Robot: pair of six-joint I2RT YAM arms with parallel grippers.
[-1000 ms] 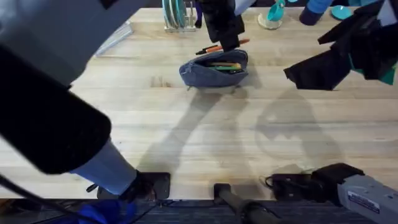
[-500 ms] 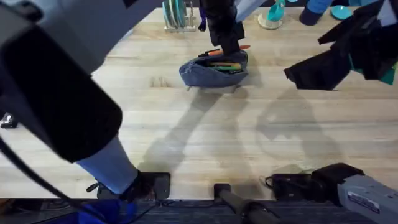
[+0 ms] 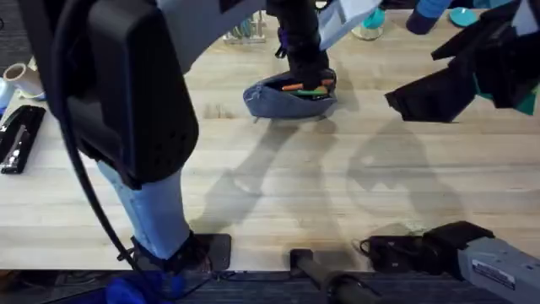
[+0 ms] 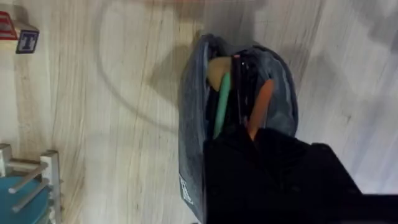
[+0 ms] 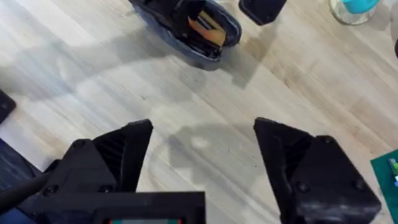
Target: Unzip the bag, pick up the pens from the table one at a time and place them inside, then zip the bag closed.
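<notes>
The unzipped bag (image 3: pixel 289 95) lies at twelve o'clock on the table (image 3: pixel 337 186), the left gripper (image 3: pixel 308 67) over an orange pen (image 4: pixel 260 106) inside; its grasp cannot be judged. The right gripper (image 5: pixel 202 140) hovers at two o'clock, fingers spread wide, holding nothing.

The left arm stretches far forward, its tool (image 3: pixel 309 72) pointing down, fingers hidden; the right tool (image 5: pixel 202 163) hovers with fingers spread wide apart

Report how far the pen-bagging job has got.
Done: the blue-grey fabric pouch lies unzipped on the light wooden table, with a green pen already inside. In hand: the left gripper is at the pouch mouth with the orange pen in the opening. The right gripper hangs open above bare table. Left: zipping the pouch closed.
</notes>
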